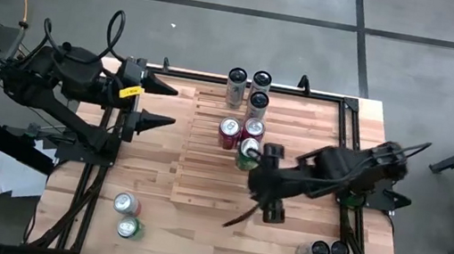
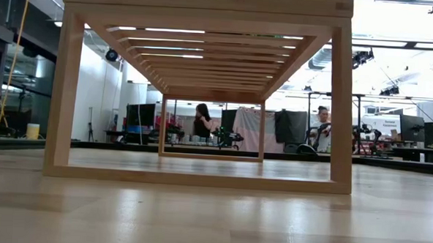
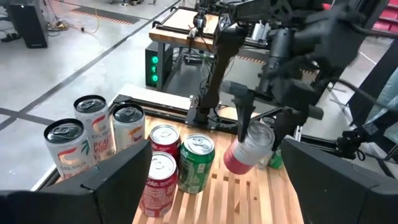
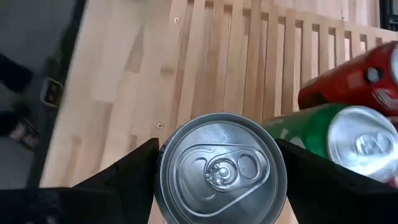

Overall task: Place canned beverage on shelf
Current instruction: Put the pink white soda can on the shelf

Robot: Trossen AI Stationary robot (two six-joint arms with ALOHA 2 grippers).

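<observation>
Silver-topped red can [image 4: 221,169] clamped in right gripper [image 4: 219,171], carried tilted for an upright landing | pale slatted wood shelf [image 1: 205,155] beneath | left gripper [image 1: 164,105] waits wide open, empty.

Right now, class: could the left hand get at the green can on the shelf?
Probably not cleanly: a red can stands tight beside it, and the right hand, holding a can, hangs beyond.

The high view looks straight down on the whole table [image 1: 153,202]. The low view sits at tabletop height, looking level under the shelf [image 2: 207,0] into the room. The left wrist view faces right across the shelf; the right wrist view looks down, very close. All share the shelf.
</observation>
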